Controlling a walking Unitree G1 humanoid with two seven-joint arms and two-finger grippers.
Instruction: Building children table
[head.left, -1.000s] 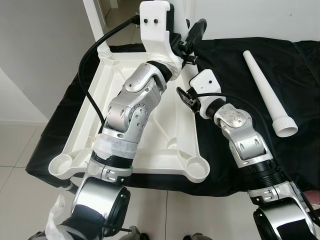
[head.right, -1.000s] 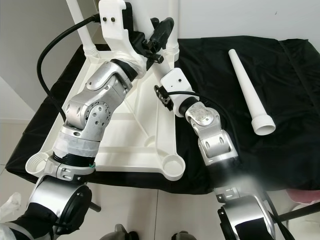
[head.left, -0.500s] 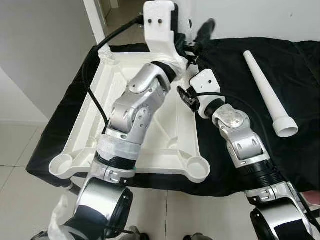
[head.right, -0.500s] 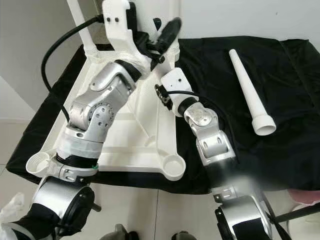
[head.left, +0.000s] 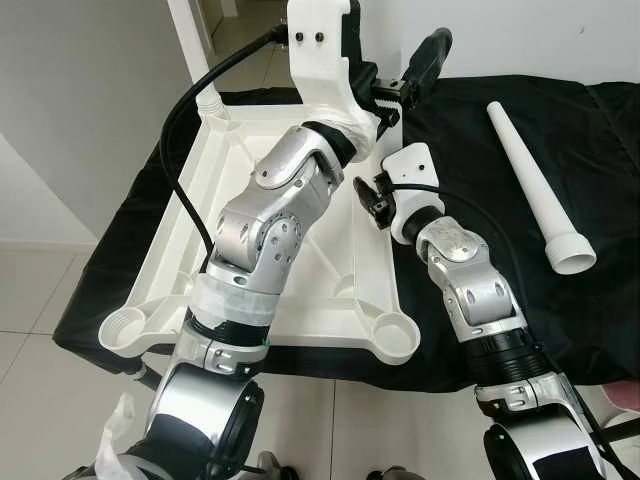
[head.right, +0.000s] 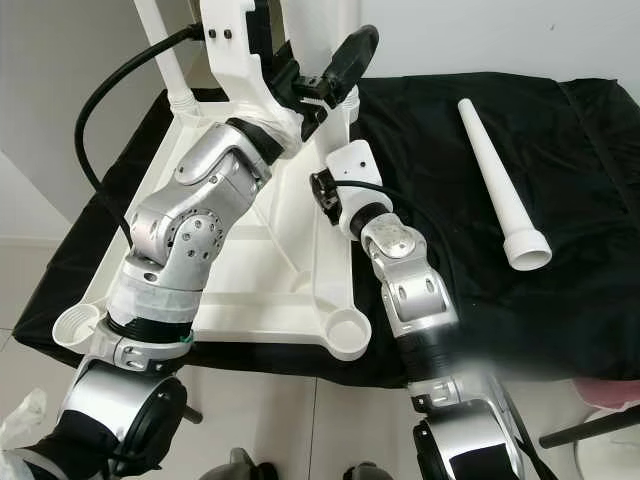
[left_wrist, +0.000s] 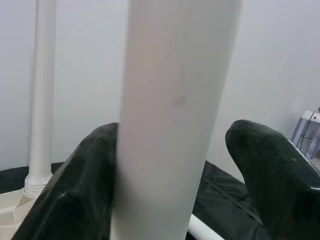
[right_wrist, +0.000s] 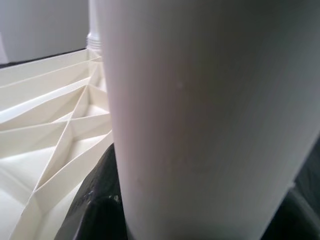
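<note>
**Left gripper (left_wrist: 182, 150) spread wide around a loose table leg, right gripper (right_wrist: 200, 205) clamped on it**

Spread under everything: a black cloth (head.left: 470, 130), draped over a low surface on a pale tiled floor.

Lying upside down on the cloth: a white plastic tabletop (head.left: 170, 240), ribbed underside facing up.

Crossing over the tabletop from the near edge: the left silver arm, reaching toward its far right corner.

Standing upright in that far right corner: one white leg (left_wrist: 175, 100). Another leg passes between the left gripper's two black fingers (left_wrist: 270, 170). One finger lies against the leg or just beside it, and the other stands apart with a clear gap. Closed on the same leg is the right gripper, with black fingers pressed against both of its sides; seems to sit lower than the left gripper, though hard to tell.

Standing upright in the far left corner: a second leg (head.left: 185, 40), well apart from both grippers.

Lying flat on the cloth to the right, well apart from the tabletop: a loose leg (head.left: 530, 170), its wide end nearest the robot.

Open at the two near corners of the tabletop: round sockets (head.left: 392, 335), with no leg in either.
</note>
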